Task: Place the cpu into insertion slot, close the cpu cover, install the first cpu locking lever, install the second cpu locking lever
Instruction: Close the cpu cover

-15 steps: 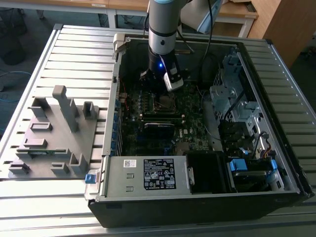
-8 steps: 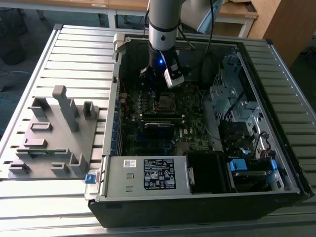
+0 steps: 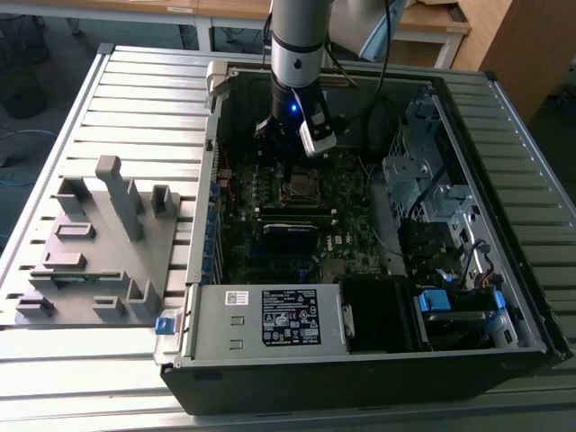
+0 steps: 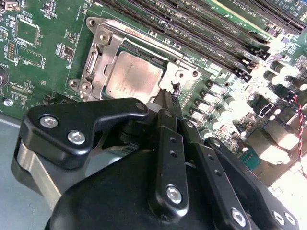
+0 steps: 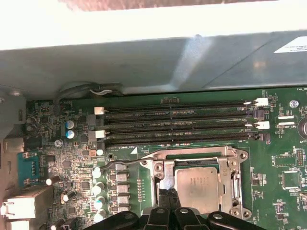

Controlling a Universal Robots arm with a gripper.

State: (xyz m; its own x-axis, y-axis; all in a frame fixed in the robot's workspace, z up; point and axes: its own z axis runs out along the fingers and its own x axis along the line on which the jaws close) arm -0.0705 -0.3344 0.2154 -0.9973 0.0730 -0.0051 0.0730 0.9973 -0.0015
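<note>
On the exterior view's left, a grey fixture (image 3: pixel 99 243) sits on the slatted worktop (image 3: pixel 144 90), well apart from the work and no hazard. Next comes the open computer case (image 3: pixel 360 382), and inside it the insertion slot (image 3: pixel 301 184) on the green board.

In both wrist views the cpu (image 4: pixel 133 79) lies flat in that slot. The cpu cover (image 4: pixel 101 50) is down around it, its window framing the metal top. The pincer (image 4: pixel 169 96) is clenched, tips pressed together with nothing visible between them, poised at the slot's edge just beside the cover. Whether either locking lever is latched I cannot tell.

The greatest risk, as I judge it, is a slip. Such narrow closed tips could skid off a thin springy lever and strike the small capacitors (image 5: pixel 99 189) or the memory slots (image 5: pixel 177 124) close by. A push off line could also load the cover unevenly and stress the socket under the chip.

Toward the exterior view's right, a loose cable (image 3: pixel 387 49) hangs near the arm and could snag.
</note>
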